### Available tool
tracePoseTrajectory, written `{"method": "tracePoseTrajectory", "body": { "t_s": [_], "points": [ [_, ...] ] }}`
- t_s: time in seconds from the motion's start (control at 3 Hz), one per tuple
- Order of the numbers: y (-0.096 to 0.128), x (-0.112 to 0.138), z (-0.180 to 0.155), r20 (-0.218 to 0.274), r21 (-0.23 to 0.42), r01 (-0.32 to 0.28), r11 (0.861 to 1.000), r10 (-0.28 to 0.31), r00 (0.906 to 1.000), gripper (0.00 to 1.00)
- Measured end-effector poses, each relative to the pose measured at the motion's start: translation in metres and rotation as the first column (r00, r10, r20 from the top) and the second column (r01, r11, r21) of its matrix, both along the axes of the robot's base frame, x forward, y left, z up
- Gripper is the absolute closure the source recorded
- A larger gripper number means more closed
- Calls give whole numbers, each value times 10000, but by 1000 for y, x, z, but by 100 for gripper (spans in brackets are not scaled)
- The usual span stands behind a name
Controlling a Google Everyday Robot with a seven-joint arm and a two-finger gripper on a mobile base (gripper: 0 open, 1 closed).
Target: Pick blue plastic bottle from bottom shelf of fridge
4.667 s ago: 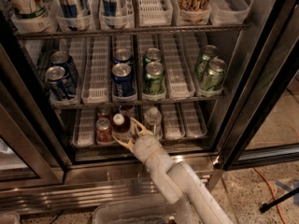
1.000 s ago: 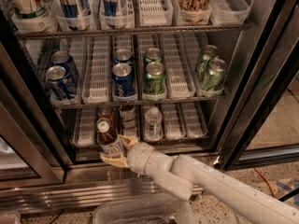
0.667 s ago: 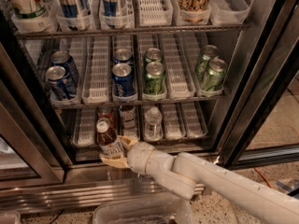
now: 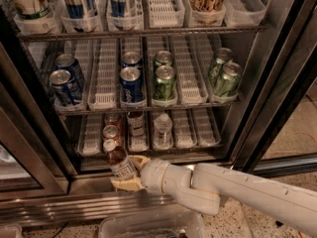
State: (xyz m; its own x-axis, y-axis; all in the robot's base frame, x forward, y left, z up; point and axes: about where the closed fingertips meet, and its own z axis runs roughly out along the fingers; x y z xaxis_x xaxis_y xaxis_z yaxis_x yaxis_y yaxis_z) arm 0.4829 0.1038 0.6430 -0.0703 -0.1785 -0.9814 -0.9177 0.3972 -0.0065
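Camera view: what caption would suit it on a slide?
Gripper in front of the fridge's bottom shelf, jaws shut on a small, tilted white-capped plastic bottle of reddish-brown liquid.

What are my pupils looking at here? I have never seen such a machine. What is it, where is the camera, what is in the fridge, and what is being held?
This is a mobile robot with one white arm. A single camera looks down into a display fridge; where that camera is mounted cannot be told. At the arm's tip is the gripper, just in front of the bottom shelf. Its two jaws are closed on the blue plastic bottle, which has a white cap and dark liquid and is tilted, out of its lane. On that shelf stand a red can and a clear water bottle. The rack above holds blue cans and green cans.
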Motion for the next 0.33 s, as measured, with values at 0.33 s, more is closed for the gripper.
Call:
{"method": "tracePoseTrajectory", "body": {
  "t_s": [0.33],
  "points": [
    [0, 0, 0, 0, 0, 0, 10000, 0, 10000, 100]
  ]
}}
